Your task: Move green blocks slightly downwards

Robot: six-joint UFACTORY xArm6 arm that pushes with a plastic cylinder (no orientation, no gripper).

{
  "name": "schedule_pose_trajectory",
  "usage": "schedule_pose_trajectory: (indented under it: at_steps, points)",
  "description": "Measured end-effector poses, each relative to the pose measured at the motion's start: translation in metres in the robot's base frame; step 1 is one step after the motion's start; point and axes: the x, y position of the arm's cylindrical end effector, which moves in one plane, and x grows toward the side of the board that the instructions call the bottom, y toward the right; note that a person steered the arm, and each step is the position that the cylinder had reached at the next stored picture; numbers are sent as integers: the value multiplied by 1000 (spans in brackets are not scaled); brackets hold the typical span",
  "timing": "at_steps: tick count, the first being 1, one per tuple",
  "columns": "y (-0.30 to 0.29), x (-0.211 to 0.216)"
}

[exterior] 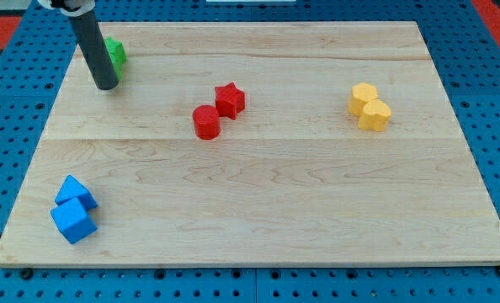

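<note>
Green plastic block (115, 52), its shape mostly hidden behind the rod, sits close to the far left corner of the pale wooden tabletop (267, 202), near the view's top edge. If a second green block is there, I cannot make it out. My tip (106, 85) rests on the wood just beside the green, touching or nearly so, and slightly toward the view's bottom of it. That placing looks wrong for a downward push; I judge the tip must first go round to the far side of the block.

No fingers exist on this rig, only the straight dark rod, so nothing is pinched or held, and there is no spread to report.

Further out, a red plastic cylinder (206, 122) and a red star-shaped block (230, 99) touch near the middle. Two yellow blocks (369, 107) huddle toward the right edge, and two blue blocks (74, 210) lie by the near left corner.
</note>
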Motion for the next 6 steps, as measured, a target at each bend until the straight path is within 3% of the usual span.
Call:
schedule_pose_trajectory:
  at_steps: [2,4,6]
  points:
    - [-16,-7]
    - [-69,-6]
    - [-42,-91]
